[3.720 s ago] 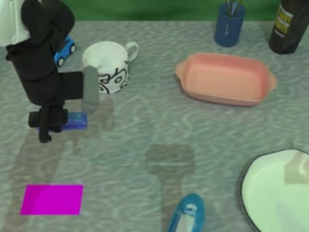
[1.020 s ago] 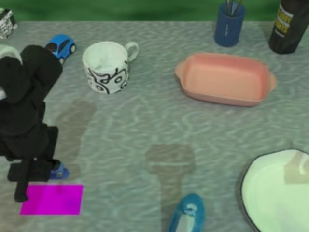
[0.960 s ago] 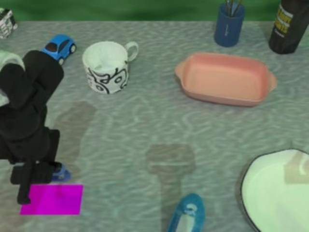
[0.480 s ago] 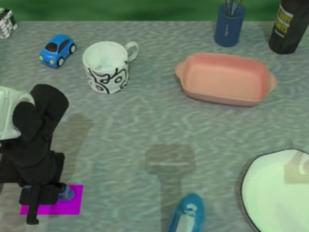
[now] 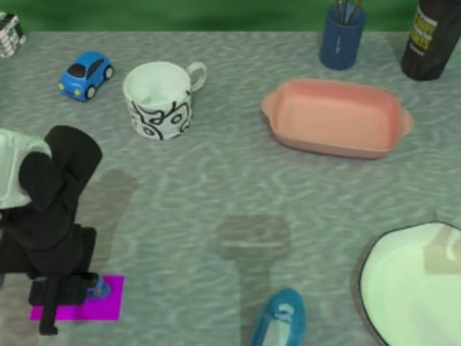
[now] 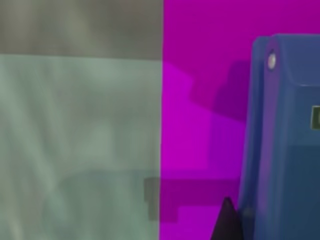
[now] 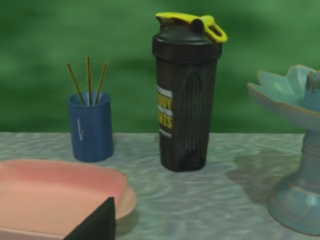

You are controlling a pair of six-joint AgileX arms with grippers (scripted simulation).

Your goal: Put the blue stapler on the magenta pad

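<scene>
The magenta pad [image 5: 109, 307] lies at the table's front left, and my left arm covers most of it. My left gripper [image 5: 62, 290] hangs low over the pad, shut on the blue stapler [image 5: 99, 290]; only the stapler's rounded end pokes out to the right. In the left wrist view the blue stapler [image 6: 285, 150] sits over the magenta pad [image 6: 200, 120], with one dark fingertip [image 6: 227, 223] pressed against its side. Whether the stapler rests on the pad or hovers just above it I cannot tell. My right arm is parked out of the top view.
A blue toy car [image 5: 86, 73] and a patterned mug [image 5: 160, 97] stand behind the left arm. A pink dish [image 5: 336, 117], blue pencil cup [image 5: 341, 36] and black shaker bottle [image 5: 432, 36] are at the back right. A light-blue slipper [image 5: 279, 317] and white plate [image 5: 403, 288] lie in front.
Over the last second my left gripper carried the stapler toward the table's front, from just behind the pad to over it. Nothing has moved in the last half second.
</scene>
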